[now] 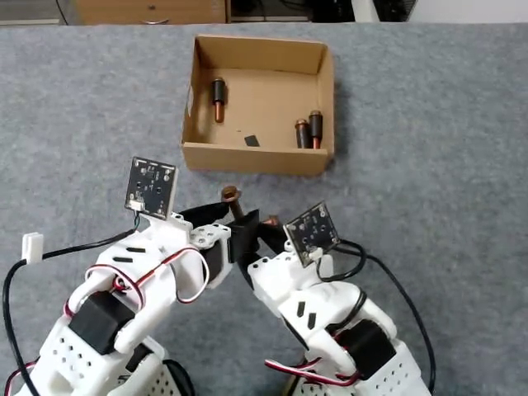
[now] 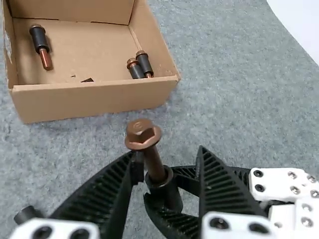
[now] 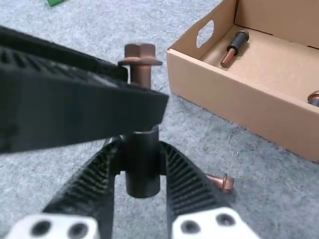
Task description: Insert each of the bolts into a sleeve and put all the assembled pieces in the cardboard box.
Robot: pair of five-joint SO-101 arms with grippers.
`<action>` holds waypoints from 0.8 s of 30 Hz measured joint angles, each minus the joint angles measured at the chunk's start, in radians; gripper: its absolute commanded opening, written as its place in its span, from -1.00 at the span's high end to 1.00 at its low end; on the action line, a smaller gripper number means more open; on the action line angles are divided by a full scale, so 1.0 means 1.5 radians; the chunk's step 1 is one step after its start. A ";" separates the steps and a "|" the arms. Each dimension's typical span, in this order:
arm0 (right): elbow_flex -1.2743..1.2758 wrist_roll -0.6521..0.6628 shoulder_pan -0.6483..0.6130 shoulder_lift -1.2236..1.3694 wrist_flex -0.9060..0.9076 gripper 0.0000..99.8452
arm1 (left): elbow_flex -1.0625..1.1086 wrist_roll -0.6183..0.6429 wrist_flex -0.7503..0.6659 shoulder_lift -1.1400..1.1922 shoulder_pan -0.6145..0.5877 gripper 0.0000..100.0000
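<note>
A copper bolt (image 2: 143,137) stands head up with its shaft partly down in a black sleeve (image 3: 142,172). My right gripper (image 3: 142,154) is shut on that sleeve. My left gripper (image 2: 168,154) is open around the bolt's shaft: one finger (image 2: 112,191) touches it and the other finger (image 2: 219,184) stands apart. In the high view the bolt (image 1: 231,198) is just in front of the cardboard box (image 1: 256,158), between the left gripper (image 1: 216,221) and the right gripper (image 1: 252,239). A loose bolt (image 1: 271,221) lies on the carpet beside the right gripper.
The cardboard box (image 2: 94,99) holds three assembled pieces: one (image 1: 219,97) on one side and two (image 1: 309,130) close together on the other. Grey carpet lies open around the box. Arm cables trail at the near edge.
</note>
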 measured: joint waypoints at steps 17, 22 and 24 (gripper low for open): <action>-0.034 0.001 0.153 0.001 -0.107 1.00 | 0.018 -0.003 0.087 -0.196 -0.030 0.65; -0.075 0.001 0.230 0.002 -0.166 1.00 | 0.055 -0.001 0.091 -0.213 -0.138 0.65; -0.103 0.001 0.253 0.023 -0.180 1.00 | 0.076 -0.001 0.091 -0.213 -0.190 0.67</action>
